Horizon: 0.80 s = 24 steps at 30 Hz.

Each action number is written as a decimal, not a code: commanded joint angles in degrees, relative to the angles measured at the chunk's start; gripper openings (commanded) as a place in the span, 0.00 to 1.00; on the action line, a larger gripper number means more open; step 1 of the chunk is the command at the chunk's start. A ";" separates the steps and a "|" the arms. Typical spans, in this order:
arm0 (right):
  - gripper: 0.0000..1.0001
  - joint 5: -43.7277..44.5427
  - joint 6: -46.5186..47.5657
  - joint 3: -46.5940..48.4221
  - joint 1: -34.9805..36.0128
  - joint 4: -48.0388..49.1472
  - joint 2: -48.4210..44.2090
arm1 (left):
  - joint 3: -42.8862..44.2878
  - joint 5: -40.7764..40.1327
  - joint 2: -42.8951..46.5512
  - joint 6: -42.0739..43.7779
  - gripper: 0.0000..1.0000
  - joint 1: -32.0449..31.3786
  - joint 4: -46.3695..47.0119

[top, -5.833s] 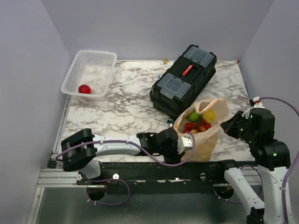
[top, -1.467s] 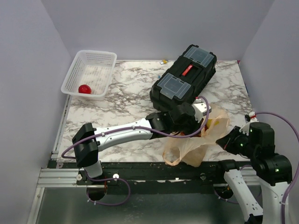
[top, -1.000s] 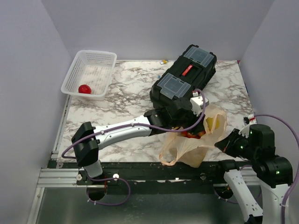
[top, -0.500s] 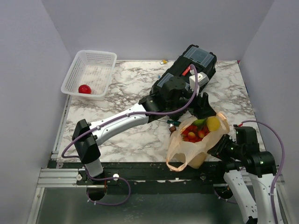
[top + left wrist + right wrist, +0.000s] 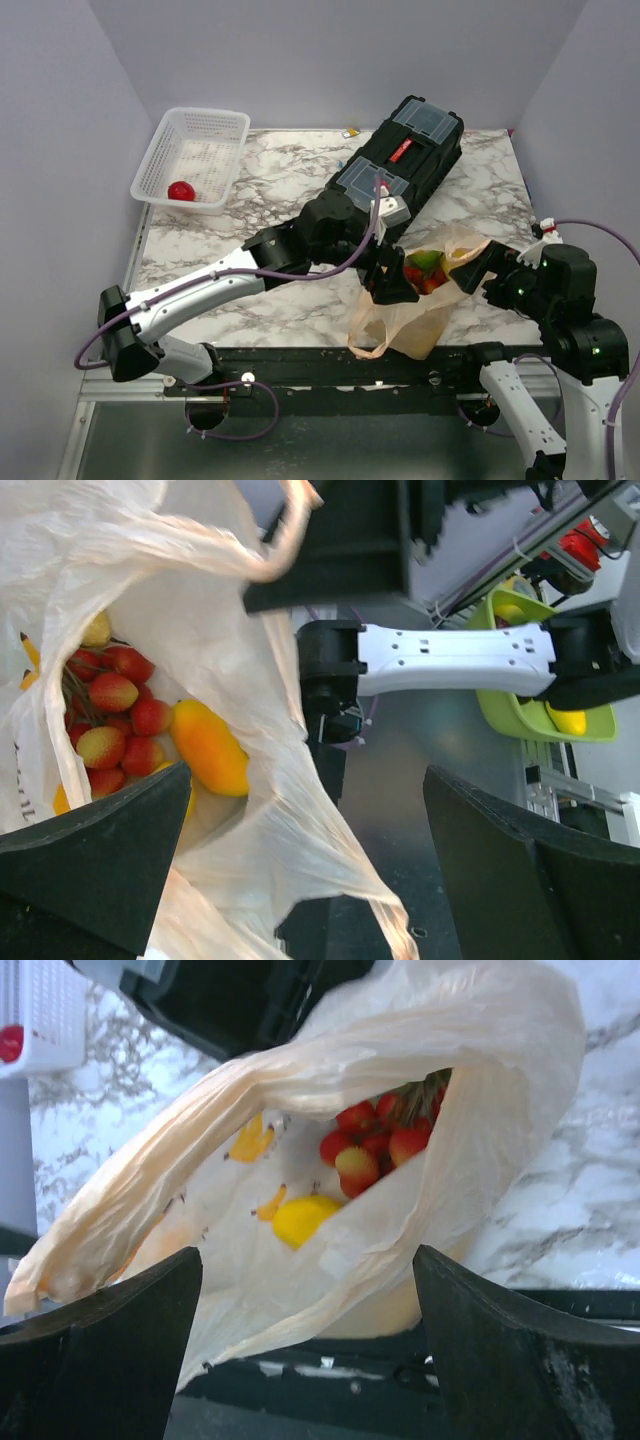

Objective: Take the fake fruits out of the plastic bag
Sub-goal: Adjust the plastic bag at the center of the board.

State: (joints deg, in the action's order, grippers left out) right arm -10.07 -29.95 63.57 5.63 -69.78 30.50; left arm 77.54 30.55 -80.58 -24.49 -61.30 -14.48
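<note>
The white mesh basket (image 5: 150,165) sits at the far left corner of the marble table (image 5: 250,245). One round red fruit (image 5: 181,190) lies inside it at the near end.

The left arm (image 5: 200,290) reaches from its base diagonally across the table toward the right. The black toolbox (image 5: 400,160) lies on the far centre of the table, just behind the arm's wrist.

The left gripper (image 5: 393,283) is at the left edge of the plastic bag (image 5: 400,325). In the left wrist view its jaws are spread wide, and nothing is clamped between them. The left gripper (image 5: 305,775) points nearly level across the bag mouth. Bag film lies between the fingers (image 5: 90,860); whether it rests on them cannot be told.

The plastic bag stands near the front edge of the table, right of centre, with its mouth open upward. It holds the remaining fruits:
- a red berry cluster (image 5: 110,720)
- an orange oval fruit (image 5: 210,750) touching the cluster
- a yellow oval fruit (image 5: 300,1218) just below the cluster in the right wrist view

The right gripper (image 5: 478,268) is just beside the bag's right edge. In the right wrist view its jaws are also wide apart, with the bag mouth framed between them and nothing gripped.
</note>
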 commanded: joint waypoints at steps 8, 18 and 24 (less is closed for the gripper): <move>0.93 16.72 7.10 5.20 -0.15 6.15 9.14 | -1.20 -11.55 -1.84 6.89 0.99 -8.83 -0.81; 0.87 15.13 8.47 1.35 -0.12 17.52 16.71 | 1.13 -16.98 -11.29 10.96 0.57 -11.15 -2.52; 0.23 28.91 0.75 2.70 -0.16 26.00 21.51 | 0.05 -15.15 -12.67 10.13 0.25 -12.75 -5.37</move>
State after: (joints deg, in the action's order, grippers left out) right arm 7.68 -23.59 64.71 5.63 -51.68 49.76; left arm 78.28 15.05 -92.66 -14.79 -72.47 -17.61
